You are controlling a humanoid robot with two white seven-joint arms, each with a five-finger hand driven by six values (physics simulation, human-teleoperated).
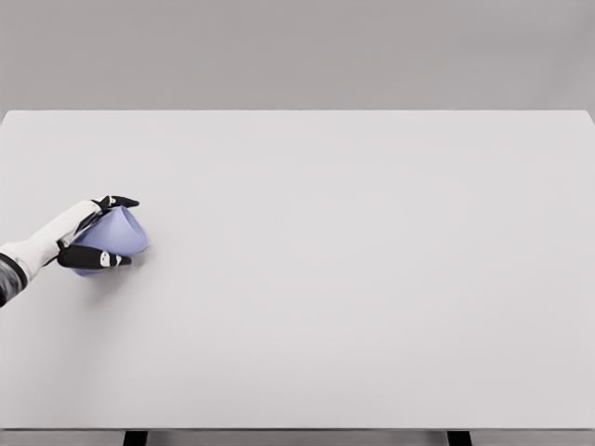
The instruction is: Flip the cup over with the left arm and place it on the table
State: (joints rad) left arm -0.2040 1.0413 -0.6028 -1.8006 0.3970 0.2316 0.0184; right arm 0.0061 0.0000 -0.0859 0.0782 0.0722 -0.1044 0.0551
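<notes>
Head view: left hand [88, 234] enters from lower left, fingers [93, 260] wrapped around the blue cup [116, 234]. Cup is tilted on its side, at the far left of the table [353, 279], near mid depth. Can't tell if it touches the surface.

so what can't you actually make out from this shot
- Cup, head view: tilted in the left hand; the fingers cover part of it, so whether its base touches the table is unclear, as is which end is the opening.
- Left arm: cut off by the picture's left edge.
- Right arm: out of view.
- Table legs: only dark stubs at the bottom edge.
</notes>
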